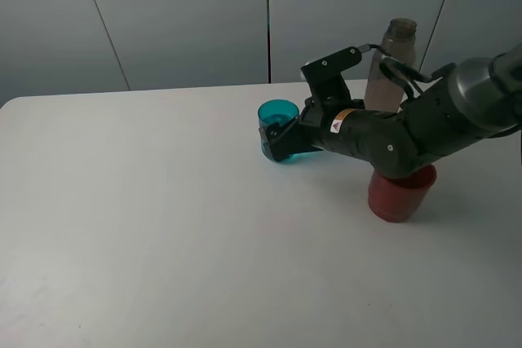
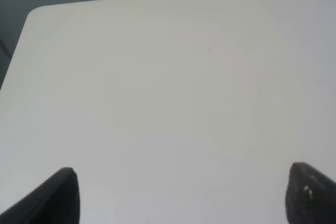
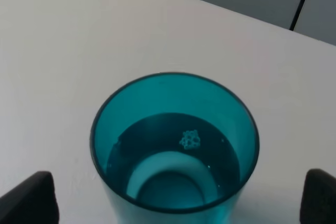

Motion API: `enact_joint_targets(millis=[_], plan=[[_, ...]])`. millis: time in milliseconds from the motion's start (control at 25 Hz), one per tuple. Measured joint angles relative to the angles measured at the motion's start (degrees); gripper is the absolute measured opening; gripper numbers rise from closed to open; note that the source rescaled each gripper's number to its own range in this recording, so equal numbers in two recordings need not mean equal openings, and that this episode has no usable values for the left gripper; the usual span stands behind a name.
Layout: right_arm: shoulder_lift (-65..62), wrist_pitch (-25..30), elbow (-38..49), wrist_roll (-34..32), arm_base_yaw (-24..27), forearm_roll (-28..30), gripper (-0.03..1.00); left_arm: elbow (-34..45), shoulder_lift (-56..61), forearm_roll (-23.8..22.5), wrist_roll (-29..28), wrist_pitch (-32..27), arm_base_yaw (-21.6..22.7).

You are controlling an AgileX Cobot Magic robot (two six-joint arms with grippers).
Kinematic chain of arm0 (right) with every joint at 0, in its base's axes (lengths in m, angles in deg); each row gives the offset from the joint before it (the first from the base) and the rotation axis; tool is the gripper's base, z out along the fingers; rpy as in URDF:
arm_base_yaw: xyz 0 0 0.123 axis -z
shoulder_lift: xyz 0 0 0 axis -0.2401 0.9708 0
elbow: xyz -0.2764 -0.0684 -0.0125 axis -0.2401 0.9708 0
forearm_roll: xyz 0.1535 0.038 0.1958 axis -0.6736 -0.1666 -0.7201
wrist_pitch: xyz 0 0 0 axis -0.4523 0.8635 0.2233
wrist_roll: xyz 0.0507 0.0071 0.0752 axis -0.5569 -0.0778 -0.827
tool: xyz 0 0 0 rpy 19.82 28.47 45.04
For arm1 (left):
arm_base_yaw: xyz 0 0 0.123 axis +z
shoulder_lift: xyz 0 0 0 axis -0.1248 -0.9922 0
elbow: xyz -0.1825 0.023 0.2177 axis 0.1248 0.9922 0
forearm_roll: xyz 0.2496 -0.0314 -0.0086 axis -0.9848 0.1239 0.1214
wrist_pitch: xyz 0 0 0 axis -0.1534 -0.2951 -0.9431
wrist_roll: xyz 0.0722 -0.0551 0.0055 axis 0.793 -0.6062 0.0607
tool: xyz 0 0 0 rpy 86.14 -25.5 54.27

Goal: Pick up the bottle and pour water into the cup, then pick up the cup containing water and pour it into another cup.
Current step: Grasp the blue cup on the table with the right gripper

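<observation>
R gripper (image 3: 175,196) spread wide, fingertips (image 3: 29,198) either side of teal cup (image 1: 278,116) w/ gaps visible, no contact seen. Cup upright on white table (image 1: 147,226), water inside. R arm (image 1: 408,132) reaches in low, passing above red cup (image 1: 400,195); grey-brown bottle (image 1: 393,63) stands behind. L gripper (image 2: 181,198) also spread, nothing between its fingers.

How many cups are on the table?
2. The teal cup stands between the open jaws of the right gripper; the red cup, right of it, partly hidden under that arm.
</observation>
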Motion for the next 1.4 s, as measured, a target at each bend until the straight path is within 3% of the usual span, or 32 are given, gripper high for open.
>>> enact_joint_targets(millis=[360, 1400], plan=[[3.99, -5.63, 0.0, 0.34, 0.04, -0.39, 0.99, 0.0, 0.0, 0.0, 0.0, 0.0, 0.0], [12.25, -9.86, -5.61, 0.46, 0.13, 0.13, 0.99, 0.0, 0.0, 0.0, 0.0, 0.0, 0.0]])
